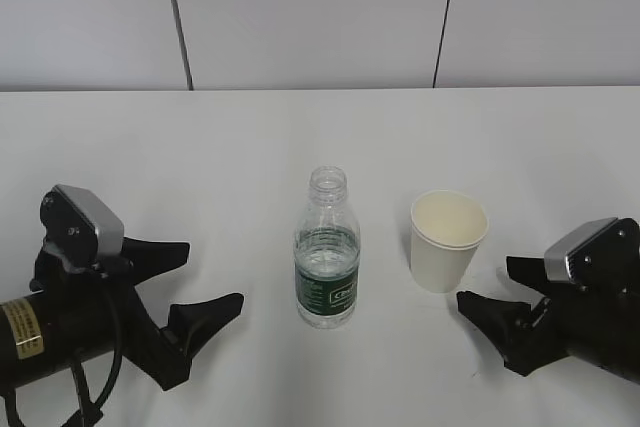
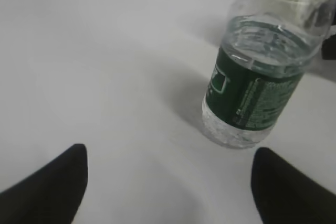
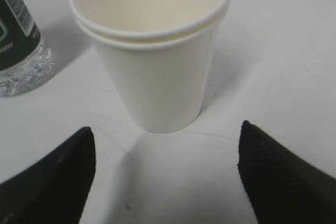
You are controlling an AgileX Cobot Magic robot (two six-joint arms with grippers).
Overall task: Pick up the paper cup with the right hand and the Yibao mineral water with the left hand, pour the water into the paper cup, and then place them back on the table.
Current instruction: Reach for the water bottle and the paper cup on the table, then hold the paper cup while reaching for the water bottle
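The Yibao mineral water bottle (image 1: 326, 252), clear with a green label and no cap, stands upright mid-table; it also shows in the left wrist view (image 2: 260, 74) and at the left edge of the right wrist view (image 3: 16, 40). The white paper cup (image 1: 448, 240) stands upright to its right and shows in the right wrist view (image 3: 152, 51). My left gripper (image 1: 213, 277) is open and empty, left of the bottle, apart from it (image 2: 168, 182). My right gripper (image 1: 488, 285) is open and empty, just right of the cup, with the cup ahead of its fingers (image 3: 165, 174).
The white table (image 1: 200, 167) carries only the bottle and the cup. A grey panelled wall (image 1: 320, 17) stands behind the table's far edge.
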